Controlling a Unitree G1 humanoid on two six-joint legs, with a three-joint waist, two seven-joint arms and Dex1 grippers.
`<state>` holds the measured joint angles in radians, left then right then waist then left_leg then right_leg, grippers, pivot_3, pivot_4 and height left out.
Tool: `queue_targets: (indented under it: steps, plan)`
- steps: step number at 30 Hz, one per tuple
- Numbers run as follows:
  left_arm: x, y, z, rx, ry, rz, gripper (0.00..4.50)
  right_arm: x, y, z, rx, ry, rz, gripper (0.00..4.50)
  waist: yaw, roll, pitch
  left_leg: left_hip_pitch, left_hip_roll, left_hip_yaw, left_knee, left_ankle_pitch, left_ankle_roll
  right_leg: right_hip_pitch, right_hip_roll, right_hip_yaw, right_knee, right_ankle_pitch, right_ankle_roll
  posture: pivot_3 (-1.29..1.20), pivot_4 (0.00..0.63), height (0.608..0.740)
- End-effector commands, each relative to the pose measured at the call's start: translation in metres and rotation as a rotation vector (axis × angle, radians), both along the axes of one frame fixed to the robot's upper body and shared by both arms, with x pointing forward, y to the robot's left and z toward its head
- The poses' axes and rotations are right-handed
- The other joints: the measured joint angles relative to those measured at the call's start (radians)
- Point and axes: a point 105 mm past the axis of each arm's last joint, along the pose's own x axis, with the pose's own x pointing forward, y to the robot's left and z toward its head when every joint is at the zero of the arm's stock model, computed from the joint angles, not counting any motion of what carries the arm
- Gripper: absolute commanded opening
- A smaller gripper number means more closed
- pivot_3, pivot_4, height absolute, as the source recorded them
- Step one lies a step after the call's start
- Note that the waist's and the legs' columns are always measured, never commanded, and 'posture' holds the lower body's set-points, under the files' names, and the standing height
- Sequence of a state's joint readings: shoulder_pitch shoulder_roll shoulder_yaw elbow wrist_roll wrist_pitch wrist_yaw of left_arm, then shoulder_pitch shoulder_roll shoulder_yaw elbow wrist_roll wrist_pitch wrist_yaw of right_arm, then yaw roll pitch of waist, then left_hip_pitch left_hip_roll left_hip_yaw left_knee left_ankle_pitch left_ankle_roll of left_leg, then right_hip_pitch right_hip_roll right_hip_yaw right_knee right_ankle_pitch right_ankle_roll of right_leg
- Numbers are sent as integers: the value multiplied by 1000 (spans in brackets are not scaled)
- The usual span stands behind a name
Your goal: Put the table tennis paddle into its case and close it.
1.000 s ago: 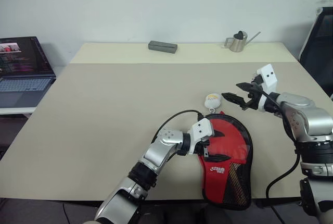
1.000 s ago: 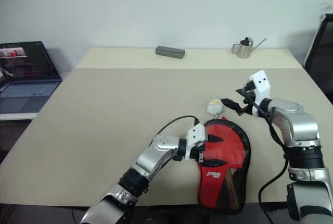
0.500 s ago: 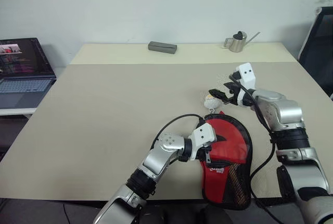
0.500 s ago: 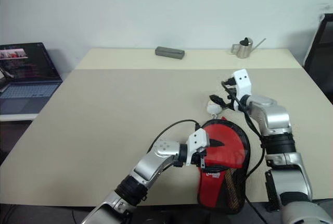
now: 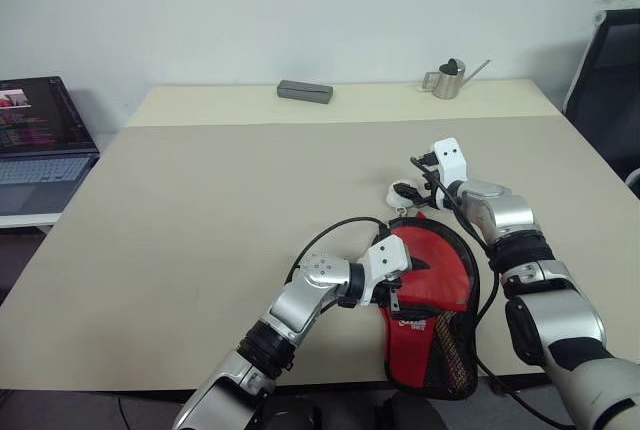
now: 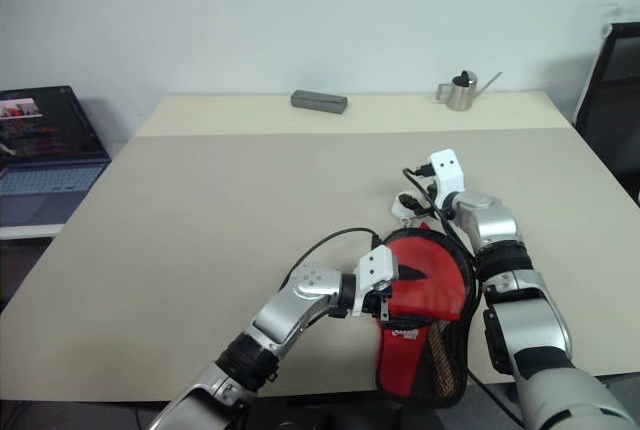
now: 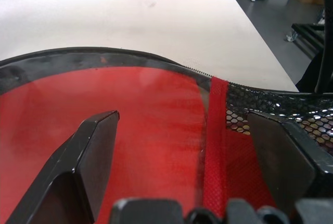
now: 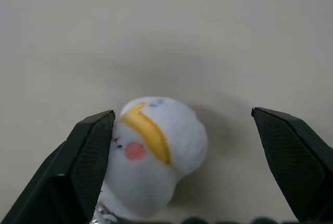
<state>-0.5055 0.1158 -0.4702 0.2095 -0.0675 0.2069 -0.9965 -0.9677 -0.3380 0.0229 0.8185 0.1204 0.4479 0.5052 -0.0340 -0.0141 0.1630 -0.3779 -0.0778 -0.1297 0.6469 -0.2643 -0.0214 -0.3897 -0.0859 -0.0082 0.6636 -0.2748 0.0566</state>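
The table (image 5: 200, 200) carries the case (image 5: 432, 312), which lies flat at the near edge with its rounded red end pointing away from the robot and its black mesh pocket (image 5: 455, 345) toward the edge; the table tennis paddle itself cannot be made out. The left gripper (image 5: 398, 285) rests on the red face of the case with its fingers (image 7: 96, 146) spread apart, one on the red fabric and one at the mesh. The right gripper (image 8: 187, 151) is at the plush charm (image 8: 153, 153) just beyond the case's rounded end, fingers wide apart, one finger touching the charm's side.
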Motion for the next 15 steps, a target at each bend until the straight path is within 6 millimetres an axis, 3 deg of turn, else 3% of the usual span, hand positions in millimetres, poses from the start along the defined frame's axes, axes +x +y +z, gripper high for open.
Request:
queue_targets:
  steps: [1,7,15]
  plan:
    - [2,2,-3,14,3,2,4224,8,6,12,-13,-54,3,4500,0,0,0,0,0,0,0,0,0,0,0,0,0,0,0,0,150,740]
    - [7,4,-2,19,-11,10,4224,6,23,9,75,37,44,4500,0,0,0,0,0,0,0,0,0,0,0,0,0,0,0,0,150,740]
    - [10,5,-2,22,-18,15,4224,8,18,6,66,61,23,4500,0,0,0,0,0,0,0,0,0,0,0,0,0,0,0,0,150,740]
